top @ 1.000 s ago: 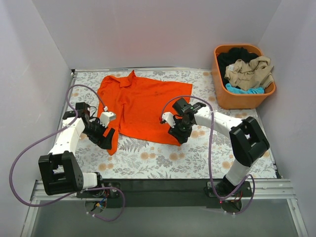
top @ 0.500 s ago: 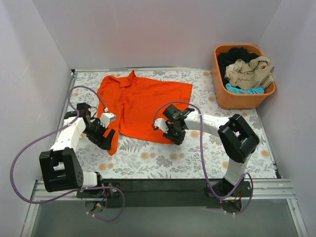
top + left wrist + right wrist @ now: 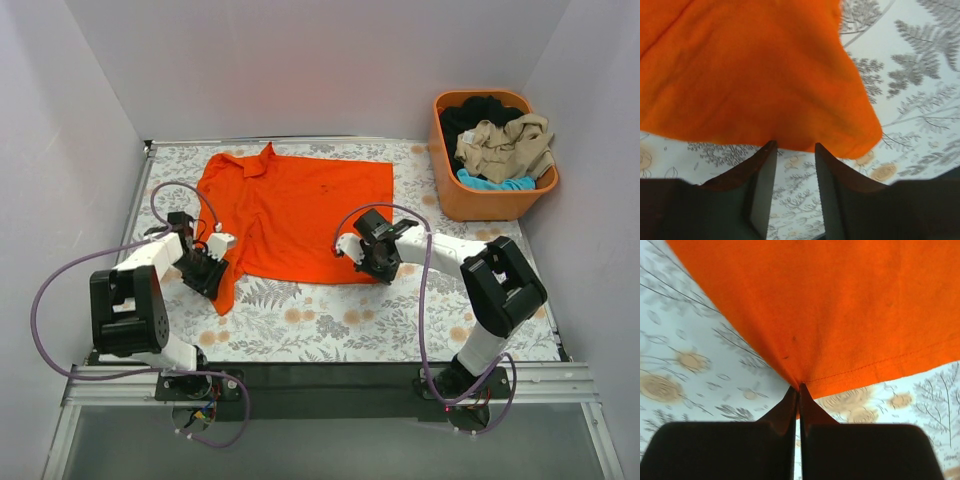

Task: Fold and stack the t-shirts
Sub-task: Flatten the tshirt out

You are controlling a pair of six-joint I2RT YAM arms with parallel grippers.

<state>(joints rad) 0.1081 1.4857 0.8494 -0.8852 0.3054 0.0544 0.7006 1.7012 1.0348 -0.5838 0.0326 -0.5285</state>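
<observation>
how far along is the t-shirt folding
Done: the orange t-shirt lies spread on the table, unfolded. In hand: the right gripper pinches its near hem; the left gripper stands open at its left edge. Left: every fold, plus the shirts in the basket.

Orange t-shirt [image 3: 300, 210]; fern-and-flower table [image 3: 330, 325]; orange basket [image 3: 480, 206].

A cloth-covered table [image 3: 300, 322] boxed in by 3 plain walls

The table wears a white cloth printed with grey fern fronds and tan blossoms; the back wall [image 3: 300, 70], left wall [image 3: 50, 180] and right wall [image 3: 600, 130] are bare, matte, pale lavender-white; an aluminium rail [image 3: 560, 380] runs along the near edge; below it lies a smooth grey surface [image 3: 350, 445]; light is soft and even, shadows faint.
</observation>
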